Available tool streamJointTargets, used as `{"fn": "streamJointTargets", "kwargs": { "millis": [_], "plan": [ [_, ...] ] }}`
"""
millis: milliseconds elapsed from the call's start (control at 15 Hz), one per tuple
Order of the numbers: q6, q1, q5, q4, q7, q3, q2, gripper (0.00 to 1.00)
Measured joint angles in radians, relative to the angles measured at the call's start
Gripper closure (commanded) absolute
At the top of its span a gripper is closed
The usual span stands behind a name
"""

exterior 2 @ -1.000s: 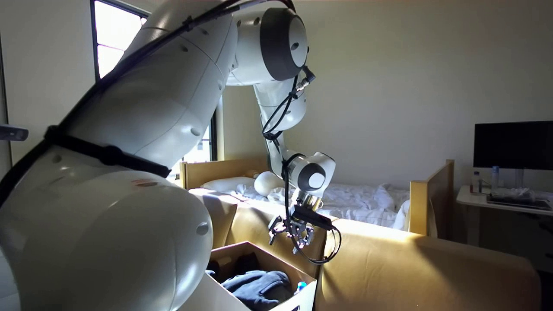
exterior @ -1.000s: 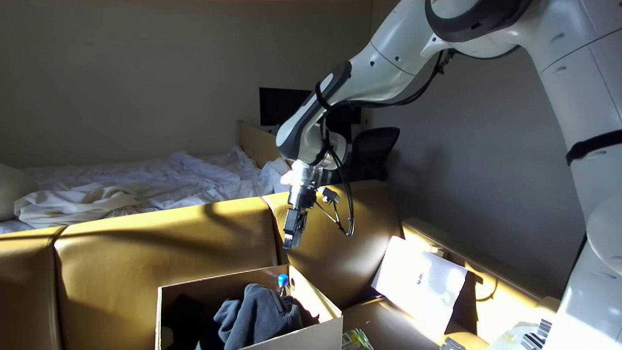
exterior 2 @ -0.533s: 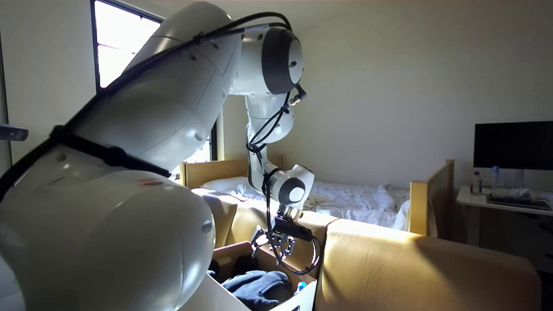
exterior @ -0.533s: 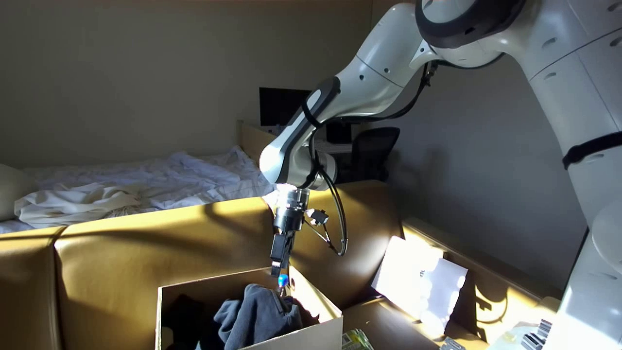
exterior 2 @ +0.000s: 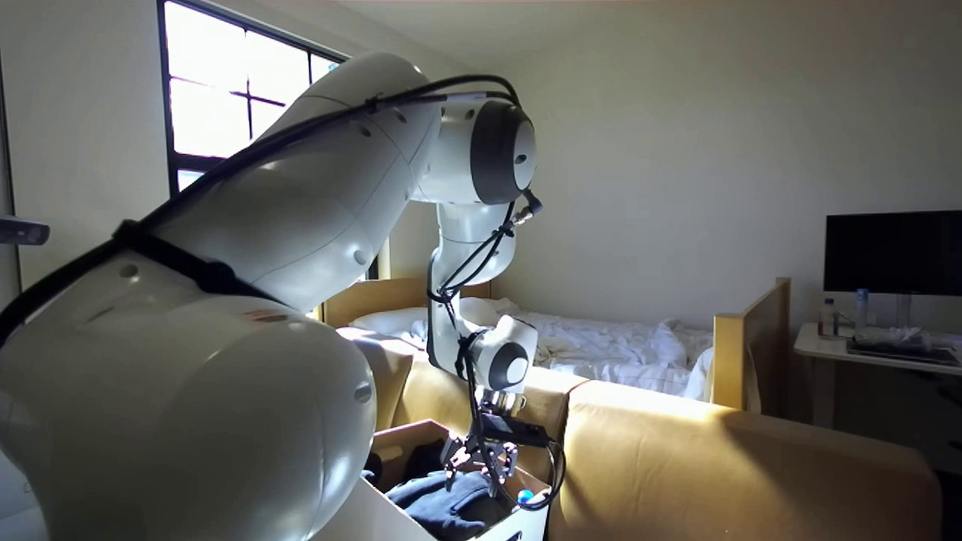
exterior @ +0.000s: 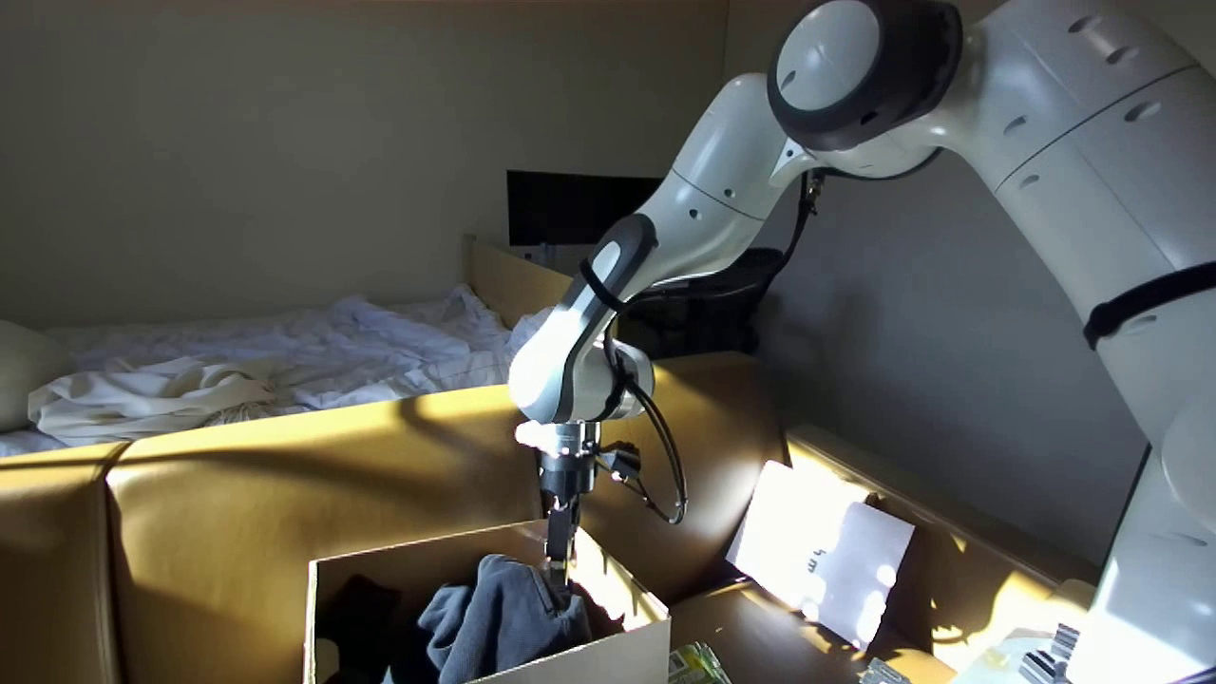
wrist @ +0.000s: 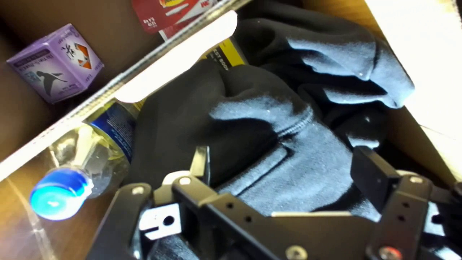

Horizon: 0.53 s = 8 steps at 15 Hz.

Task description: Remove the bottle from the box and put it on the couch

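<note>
The bottle (wrist: 99, 159) is clear with a blue label and blue cap. It stands inside the box (exterior: 579, 665) against a wall, at the left of the wrist view. Its cap (exterior 2: 524, 497) shows in an exterior view near the box corner; elsewhere the arm hides it. My gripper (wrist: 285, 166) is open and empty, over dark blue cloth (wrist: 310, 169) in the box. The bottle is beside the left finger, not between the fingers. In both exterior views the gripper (exterior: 559, 560) (exterior 2: 475, 477) reaches down inside the box rim. The tan couch (exterior: 285, 513) is behind the box.
The box's cut edge (wrist: 108, 88) crosses the wrist view. Beyond it are a purple carton (wrist: 56, 63) and a red packet (wrist: 162, 14). A white box (exterior: 822, 560) leans on the couch at right, with a green packet (exterior: 696, 663) on the seat. A bed stands behind.
The arm has come down, and the gripper has gone from above the box to inside its rim. The blue cap is now hidden behind it in an exterior view. The bottle has not visibly moved.
</note>
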Motion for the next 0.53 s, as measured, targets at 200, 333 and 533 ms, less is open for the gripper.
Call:
{"fn": "streamJointTargets", "kwargs": {
  "millis": [200,333,533],
  "plan": [
    [0.005,0.018,-0.138,0.055,0.060,-0.049,0.050,0.00],
    [0.042,0.016,-0.202,0.091,0.075,-0.066,0.077,0.00],
    [0.129,0.005,-0.225,0.141,0.075,-0.054,0.121,0.00]
  ]
}}
